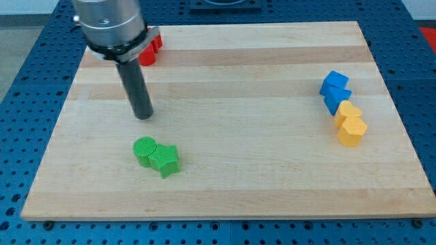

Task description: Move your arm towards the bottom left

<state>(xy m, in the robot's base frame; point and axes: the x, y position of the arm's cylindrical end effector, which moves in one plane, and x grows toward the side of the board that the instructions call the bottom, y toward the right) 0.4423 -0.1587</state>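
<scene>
Green blocks sit nearest the view's bottom, a green cylinder [144, 150] touching a green star-like block [165, 161] on the wooden table [225, 197]. Just above them, apart from both, my tip [143, 116] rests on bare wood in the left half of the table; the arm ends in a plain rod, so no fingers exist to be spread or pressed. On the view's right, two blue blocks [335, 91] and two yellow blocks [351, 123] cluster together, well apart from the tip. Farthest back, red blocks [151, 50] peek out behind the arm's housing. No containers are visible. The travel toward the left seems under way; continuing likely means passing left of the green cylinder without nudging it.
</scene>
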